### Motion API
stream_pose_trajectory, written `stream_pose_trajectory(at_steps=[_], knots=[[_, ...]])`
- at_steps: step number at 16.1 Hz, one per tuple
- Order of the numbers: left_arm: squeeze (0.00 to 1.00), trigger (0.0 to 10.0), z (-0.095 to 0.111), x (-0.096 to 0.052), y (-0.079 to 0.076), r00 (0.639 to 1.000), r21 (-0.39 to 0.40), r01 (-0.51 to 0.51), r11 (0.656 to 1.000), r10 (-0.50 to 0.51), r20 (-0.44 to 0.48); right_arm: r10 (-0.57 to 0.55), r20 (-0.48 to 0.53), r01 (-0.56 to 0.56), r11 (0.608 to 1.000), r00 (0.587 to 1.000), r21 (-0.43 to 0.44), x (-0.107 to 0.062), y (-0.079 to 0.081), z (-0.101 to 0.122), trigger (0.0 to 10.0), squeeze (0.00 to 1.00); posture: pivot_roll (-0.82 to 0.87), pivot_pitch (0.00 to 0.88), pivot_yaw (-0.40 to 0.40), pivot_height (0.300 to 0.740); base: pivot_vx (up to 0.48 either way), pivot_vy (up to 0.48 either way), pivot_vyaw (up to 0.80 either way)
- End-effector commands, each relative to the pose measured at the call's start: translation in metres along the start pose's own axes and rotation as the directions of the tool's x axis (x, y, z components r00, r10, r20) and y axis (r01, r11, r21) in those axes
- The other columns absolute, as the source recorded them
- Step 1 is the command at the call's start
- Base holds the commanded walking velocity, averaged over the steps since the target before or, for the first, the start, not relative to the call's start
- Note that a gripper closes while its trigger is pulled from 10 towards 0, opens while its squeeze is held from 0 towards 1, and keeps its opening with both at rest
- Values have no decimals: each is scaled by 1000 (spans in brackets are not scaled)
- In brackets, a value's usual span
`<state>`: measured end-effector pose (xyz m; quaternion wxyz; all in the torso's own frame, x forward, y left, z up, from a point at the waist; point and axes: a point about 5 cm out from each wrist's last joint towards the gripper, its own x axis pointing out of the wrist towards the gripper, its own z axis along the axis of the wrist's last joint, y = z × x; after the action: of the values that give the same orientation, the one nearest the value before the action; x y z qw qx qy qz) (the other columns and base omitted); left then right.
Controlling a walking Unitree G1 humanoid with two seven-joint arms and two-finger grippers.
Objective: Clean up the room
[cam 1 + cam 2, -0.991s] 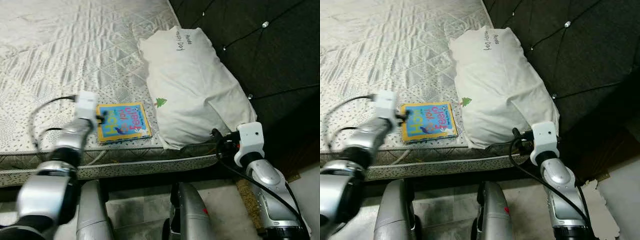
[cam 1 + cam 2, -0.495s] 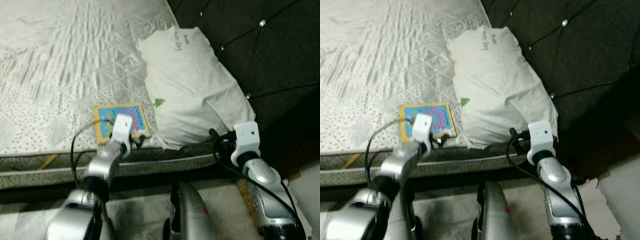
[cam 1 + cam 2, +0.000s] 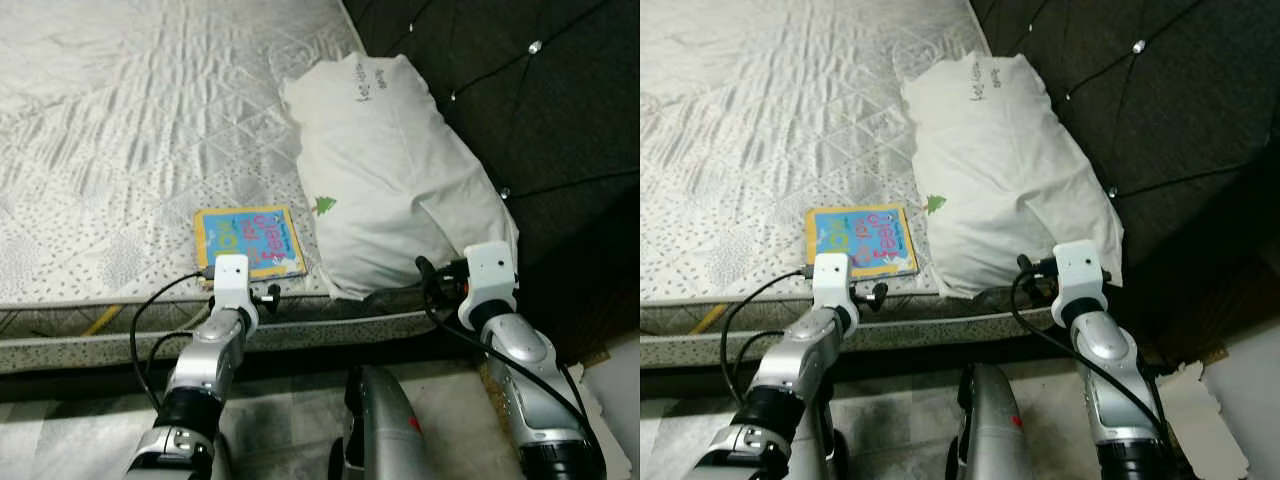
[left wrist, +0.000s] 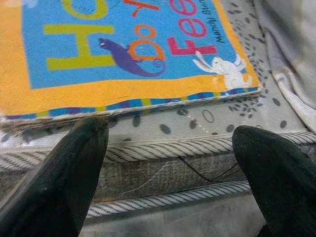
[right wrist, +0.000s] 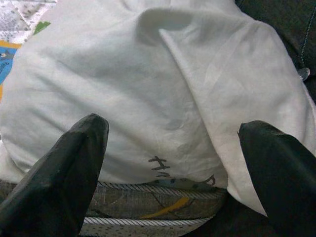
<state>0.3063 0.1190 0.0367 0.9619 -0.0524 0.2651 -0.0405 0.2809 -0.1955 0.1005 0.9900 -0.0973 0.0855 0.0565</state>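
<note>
Book: I see the picture book [image 3: 250,244] lying flat on the mattress [image 3: 120,130], close to its near edge and just left of the white pillow [image 3: 395,180]. Its cover faces up.

Left gripper: my left gripper [image 4: 170,140] sits at the near edge of the mattress, directly below the book's near edge. Its jaws stand wide apart and hold nothing. In the left wrist view one black finger [image 4: 59,182] is just under the book's edge, well in from its left corner, and the other is just below the near right corner.

Key relation: the book lies straight ahead of the left jaws, a little farther in and slightly higher. Its near edge runs left to right across the opening, so I judge the jaws span it along its length and not across its thickness.

Right gripper: my right gripper [image 5: 173,148] faces the near end of the pillow, jaws also spread and empty.

Nearer arm: the left, clearly; the pillow lies between the right arm and the book.

Next move, my guess: turn the left wrist so one finger goes over the cover and one under the edge.
</note>
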Motion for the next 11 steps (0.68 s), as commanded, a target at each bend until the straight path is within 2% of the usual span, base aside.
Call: stream_pose_trajectory(at_steps=[1,5,11], knots=[[1000,10000,-8,1,-2,999,-38,-5,999,3,-47,-7,2,7,1000,1000,-9,1,-1,1,10000,0,-30,98,-144,572,0,0,0],[1000,10000,-11,5,4,995,-153,-48,987,33,-96,-13,8,13,1000,1000,-8,3,-1,2,10000,0,-39,96,-144,572,0,0,0],[1000,10000,-6,10,21,991,-180,-101,978,85,-99,-18,12,18,1000,1000,-13,2,-2,2,10000,0,-47,97,-146,572,0,0,0]])
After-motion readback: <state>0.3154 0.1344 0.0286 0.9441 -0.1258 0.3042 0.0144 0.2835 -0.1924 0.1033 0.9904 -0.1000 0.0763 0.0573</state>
